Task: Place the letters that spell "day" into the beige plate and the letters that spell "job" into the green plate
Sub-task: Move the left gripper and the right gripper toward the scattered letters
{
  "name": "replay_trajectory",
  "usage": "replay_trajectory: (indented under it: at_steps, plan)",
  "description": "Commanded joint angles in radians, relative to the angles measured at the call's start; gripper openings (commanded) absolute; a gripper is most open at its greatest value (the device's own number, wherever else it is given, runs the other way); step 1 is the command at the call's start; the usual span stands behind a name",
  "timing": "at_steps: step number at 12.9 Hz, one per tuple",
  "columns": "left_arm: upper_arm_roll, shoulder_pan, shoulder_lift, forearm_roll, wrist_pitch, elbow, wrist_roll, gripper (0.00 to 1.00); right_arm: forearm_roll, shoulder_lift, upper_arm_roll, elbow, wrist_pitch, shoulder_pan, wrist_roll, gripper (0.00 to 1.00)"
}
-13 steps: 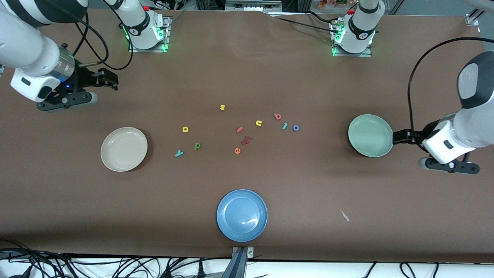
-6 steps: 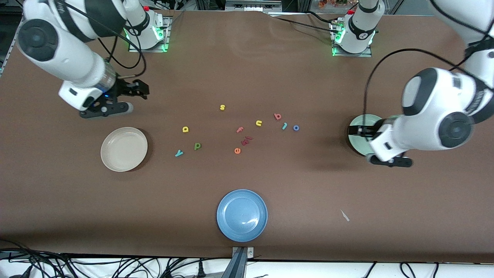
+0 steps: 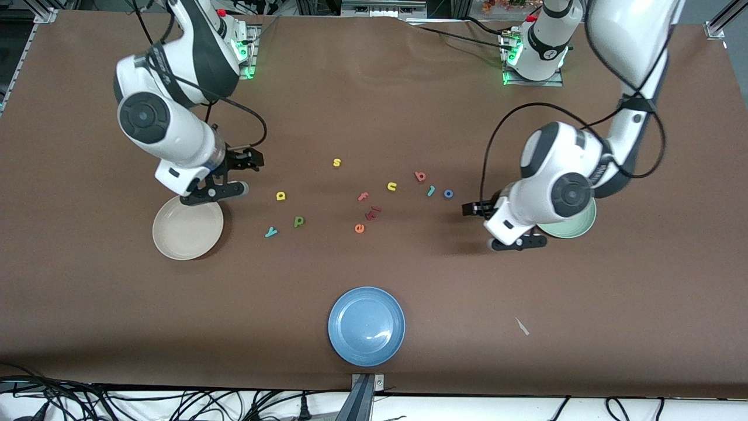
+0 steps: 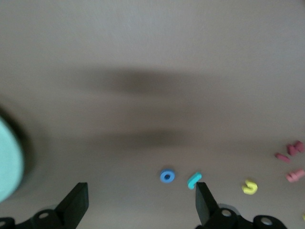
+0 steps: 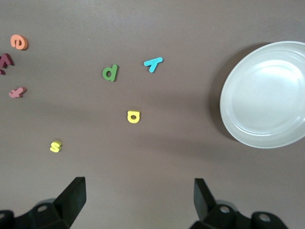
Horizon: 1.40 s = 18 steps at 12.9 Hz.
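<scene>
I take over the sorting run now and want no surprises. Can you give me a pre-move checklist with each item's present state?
1. Left gripper open, holding nothing: ok.
2. Right gripper open, holding nothing: ok.
3. Beige plate free of letters: ok.
4. Green plate free of letters: cannot tell, the left arm covers most of it.
5. Blue "o", teal "j", red-pink "b" lying apart: ok.
6. Yellow rounded letter, green p-like letter, teal "y" lying apart: ok.
</scene>
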Motion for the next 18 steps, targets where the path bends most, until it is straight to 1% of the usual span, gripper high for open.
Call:
replay_trajectory:
  at_steps: [1,3,4,6,8,10,11,12,14,16,18]
  plan:
    - [0.009,-0.033,-0.025,-0.026,0.173,-0.156,-0.087,0.99,0.008,0.021,0.007,-0.083,0.153,-0.003,0.018,1.00]
    - [0.009,-0.070,0.028,-0.025,0.261,-0.165,-0.206,0.99,0.002,0.056,0.007,-0.163,0.305,0.001,0.018,1.00]
    - [0.009,-0.082,0.050,-0.022,0.290,-0.167,-0.242,0.98,-0.002,0.079,0.007,-0.183,0.356,0.009,0.018,1.00]
    - [0.009,-0.096,0.081,-0.022,0.293,-0.167,-0.308,0.84,-0.005,0.116,0.007,-0.211,0.425,0.017,0.018,1.00]
    - [0.009,-0.107,0.099,-0.020,0.293,-0.170,-0.322,0.73,-0.005,0.150,0.007,-0.212,0.456,0.021,0.021,1.00]
    - [0.009,-0.108,0.120,-0.020,0.292,-0.170,-0.325,0.65,-0.007,0.185,0.005,-0.214,0.505,0.038,0.075,1.00]
    - [0.009,-0.109,0.130,-0.020,0.292,-0.170,-0.325,0.59,-0.008,0.196,0.004,-0.214,0.514,0.059,0.111,1.00]
    - [0.009,-0.109,0.136,-0.020,0.290,-0.170,-0.325,0.57,-0.014,0.208,0.002,-0.214,0.516,0.070,0.148,1.00]
    - [0.009,-0.109,0.139,-0.020,0.276,-0.170,-0.325,0.57,-0.074,0.231,0.002,-0.212,0.529,0.075,0.225,1.00]
    - [0.009,-0.109,0.133,-0.020,0.202,-0.168,-0.331,0.57,-0.137,0.250,0.002,-0.212,0.539,0.075,0.274,1.00]
    - [0.005,-0.112,0.116,-0.020,0.172,-0.170,-0.334,0.57,-0.139,0.257,0.001,-0.211,0.539,0.073,0.276,0.99]
